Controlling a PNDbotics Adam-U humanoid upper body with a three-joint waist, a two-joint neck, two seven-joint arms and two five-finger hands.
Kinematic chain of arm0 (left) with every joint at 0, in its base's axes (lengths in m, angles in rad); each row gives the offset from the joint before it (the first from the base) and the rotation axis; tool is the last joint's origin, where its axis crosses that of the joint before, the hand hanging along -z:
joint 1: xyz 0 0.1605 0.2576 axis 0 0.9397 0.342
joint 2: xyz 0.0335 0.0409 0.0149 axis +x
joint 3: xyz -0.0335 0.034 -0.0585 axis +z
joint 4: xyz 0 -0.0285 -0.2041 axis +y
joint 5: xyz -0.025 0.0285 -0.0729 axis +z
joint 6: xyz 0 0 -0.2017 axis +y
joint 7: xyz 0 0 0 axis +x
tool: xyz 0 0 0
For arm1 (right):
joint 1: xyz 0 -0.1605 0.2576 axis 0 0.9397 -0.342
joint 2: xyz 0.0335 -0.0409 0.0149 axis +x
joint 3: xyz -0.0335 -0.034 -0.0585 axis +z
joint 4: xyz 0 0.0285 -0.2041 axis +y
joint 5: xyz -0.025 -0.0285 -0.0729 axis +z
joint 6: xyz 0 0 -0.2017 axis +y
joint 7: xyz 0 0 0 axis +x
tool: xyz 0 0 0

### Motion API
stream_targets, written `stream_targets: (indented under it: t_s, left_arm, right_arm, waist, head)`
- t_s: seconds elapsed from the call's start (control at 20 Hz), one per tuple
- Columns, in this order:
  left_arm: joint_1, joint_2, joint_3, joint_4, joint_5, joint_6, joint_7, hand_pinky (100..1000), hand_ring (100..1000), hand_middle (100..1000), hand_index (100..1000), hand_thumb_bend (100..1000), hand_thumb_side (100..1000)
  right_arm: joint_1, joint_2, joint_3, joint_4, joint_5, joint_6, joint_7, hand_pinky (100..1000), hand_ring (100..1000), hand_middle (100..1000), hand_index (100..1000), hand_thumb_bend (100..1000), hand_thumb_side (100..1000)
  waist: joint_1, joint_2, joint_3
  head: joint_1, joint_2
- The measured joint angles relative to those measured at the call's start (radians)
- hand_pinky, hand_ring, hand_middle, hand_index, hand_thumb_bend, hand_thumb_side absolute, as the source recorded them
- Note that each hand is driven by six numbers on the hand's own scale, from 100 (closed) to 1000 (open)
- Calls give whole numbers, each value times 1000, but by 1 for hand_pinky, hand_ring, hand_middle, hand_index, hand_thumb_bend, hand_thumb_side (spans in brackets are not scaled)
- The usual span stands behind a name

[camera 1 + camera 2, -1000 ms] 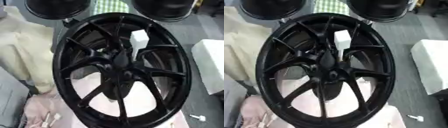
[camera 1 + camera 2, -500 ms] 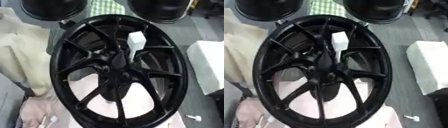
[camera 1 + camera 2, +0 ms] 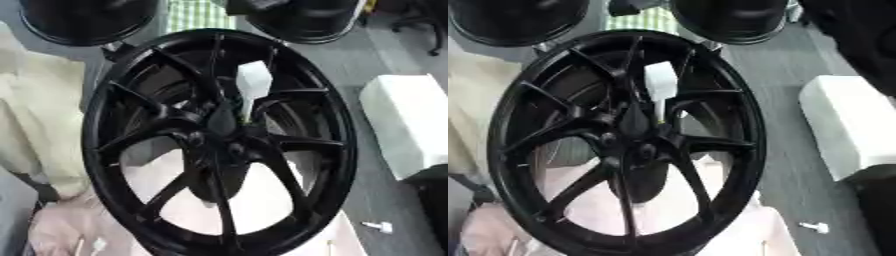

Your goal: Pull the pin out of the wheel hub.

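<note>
A large black spoked wheel point(image 3: 219, 145) fills the middle of both views, tilted with its face toward me. A white pin point(image 3: 253, 83) with a blocky white head stands between the upper spokes. Its thin shaft runs down toward the hub point(image 3: 220, 134) at the wheel's centre. Neither of my hands shows in either view, and nothing touches the pin.
Two more black wheels point(image 3: 87, 20) point(image 3: 728, 17) lie at the far edge with a green checked cloth point(image 3: 194, 15) between them. A white box point(image 3: 407, 122) sits on the right, a small white bolt point(image 3: 378, 226) on the grey floor, cream cloth point(image 3: 35, 115) on the left. A dark bulk point(image 3: 859, 35) fills the upper right corner.
The whole picture has shifted a little, so the camera moved. The wheel and the white pin keep their places relative to each other.
</note>
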Motion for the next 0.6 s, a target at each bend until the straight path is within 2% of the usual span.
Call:
stream_targets:
  t_s: [0.4,0.6]
  left_arm:
    - [0,-8,-1,1,0,4,-4,768,652,584,744,676,574]
    - [1,-8,-2,1,1,3,-5,768,652,584,744,676,573]
  right_arm:
    - [-49,136,-74,74,10,6,152,876,839,755,805,518,473]
    - [-52,172,-107,79,4,21,224,878,841,757,807,517,471]
  waist:
    - [-5,-6,-3]
    - [-5,-7,-2]
  head:
    - [-2,16]
    - [-1,17]
